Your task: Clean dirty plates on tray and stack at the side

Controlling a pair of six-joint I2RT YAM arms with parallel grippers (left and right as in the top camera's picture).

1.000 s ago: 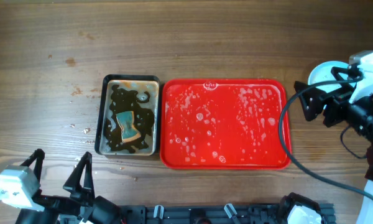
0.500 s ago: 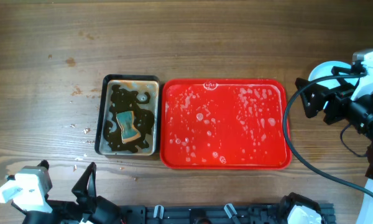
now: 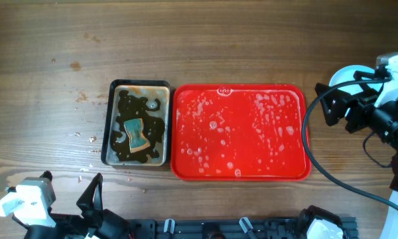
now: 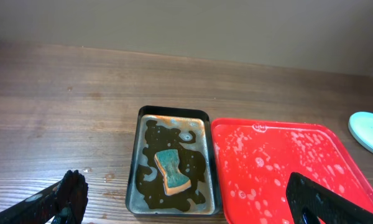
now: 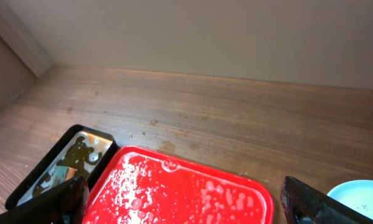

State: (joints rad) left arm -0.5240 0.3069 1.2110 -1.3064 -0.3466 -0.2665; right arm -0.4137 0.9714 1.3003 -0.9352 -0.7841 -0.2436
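Observation:
The red tray (image 3: 239, 133) lies mid-table, wet with foam spots, and no plate rests on it. Pale-blue plates (image 3: 343, 74) sit on the wood to the right of the tray, partly hidden by my right arm; how many are stacked I cannot tell. One plate edge (image 4: 368, 132) shows in the left wrist view, and again (image 5: 360, 196) in the right wrist view. My right gripper (image 3: 324, 106) hangs open beside the tray's right edge, holding nothing. My left gripper (image 3: 69, 186) stands open near the front left edge, with nothing between its fingers.
A dark metal pan (image 3: 113, 119) with brown liquid touches the tray's left side. A teal and orange sponge (image 3: 138, 135) lies in it. Crumbs dot the wood left of the pan. A black rail runs along the front edge (image 3: 219, 229).
Over the second, my left arm dropped back toward the front left corner. The right gripper stayed where it was. Tray, pan and sponge stayed put.

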